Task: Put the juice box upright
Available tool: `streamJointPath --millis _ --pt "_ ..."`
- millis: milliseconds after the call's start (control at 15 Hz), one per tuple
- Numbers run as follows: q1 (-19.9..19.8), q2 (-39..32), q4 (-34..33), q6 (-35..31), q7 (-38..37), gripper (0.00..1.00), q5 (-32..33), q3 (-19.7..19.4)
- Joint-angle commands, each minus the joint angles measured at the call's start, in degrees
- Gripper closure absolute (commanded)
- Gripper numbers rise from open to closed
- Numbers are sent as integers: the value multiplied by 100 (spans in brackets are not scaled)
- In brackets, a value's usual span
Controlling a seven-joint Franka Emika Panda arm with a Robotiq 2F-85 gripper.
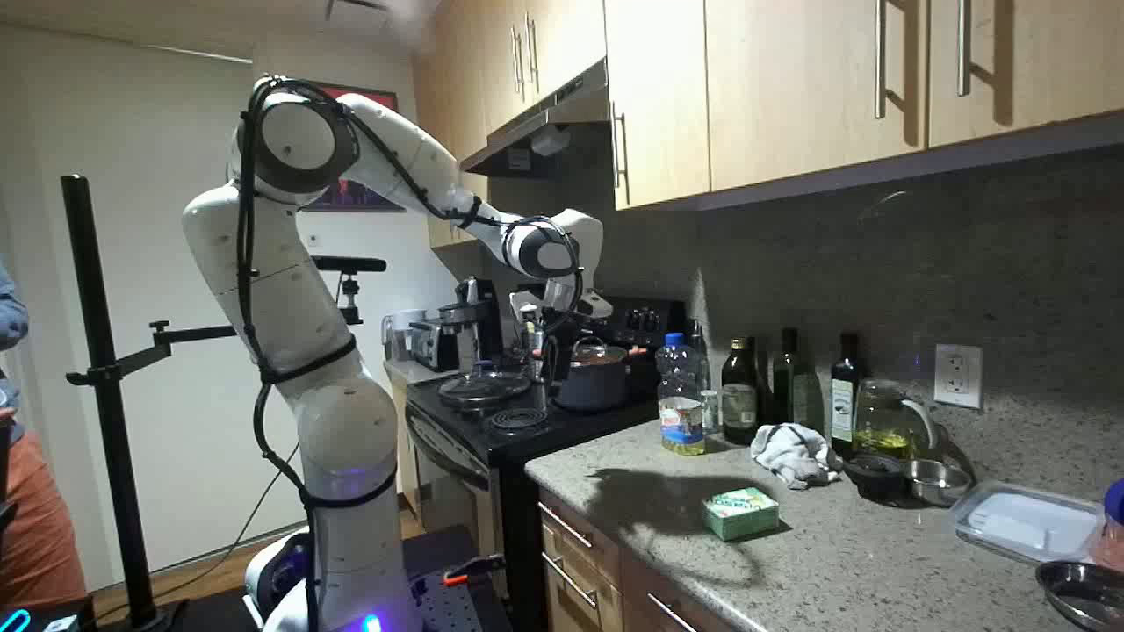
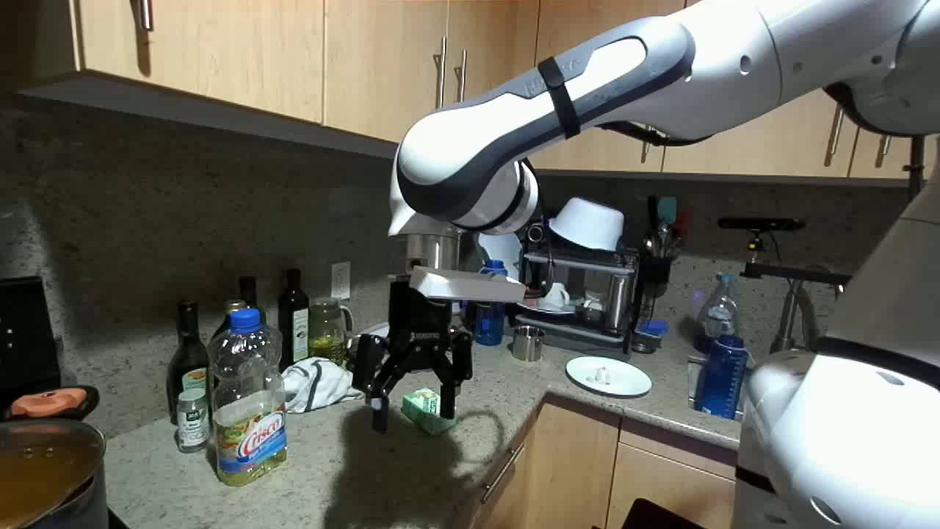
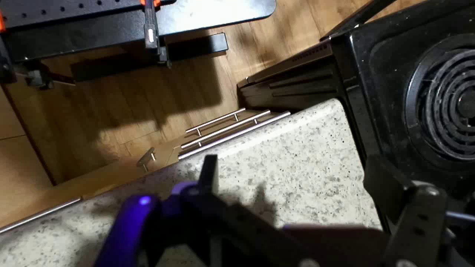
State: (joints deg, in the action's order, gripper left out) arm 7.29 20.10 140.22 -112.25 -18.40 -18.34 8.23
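Observation:
The juice box [image 1: 742, 515], a small green carton with a pale printed top face, lies flat on the counter in an exterior view. It also shows in an exterior view as a green juice box [image 2: 424, 411], partly covered by one finger. My gripper [image 2: 413, 411] hangs above the counter there, pointing down, its fingers spread with nothing between them. From the wrist, my gripper [image 3: 295, 170] is wide apart over bare countertop near the stove; the juice box is out of that view. Gripper and box stand apart.
A Crisco oil bottle [image 2: 250, 411] stands near the stove side, with dark bottles [image 1: 740, 395] behind. A white cloth [image 1: 795, 455] lies behind the box. Bowls [image 1: 935, 483] and a plastic container [image 1: 1027, 520] sit farther along. A pot [image 1: 593, 377] is on the stove.

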Motion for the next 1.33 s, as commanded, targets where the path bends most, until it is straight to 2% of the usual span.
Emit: streamJointPath --millis 0,1133,1267 --pt "-31 0 -6 11 8 0 -7 27" --pt "-31 0 -6 11 8 0 -7 27" --pt "-90 -72 -31 -127 38 0 177 35"
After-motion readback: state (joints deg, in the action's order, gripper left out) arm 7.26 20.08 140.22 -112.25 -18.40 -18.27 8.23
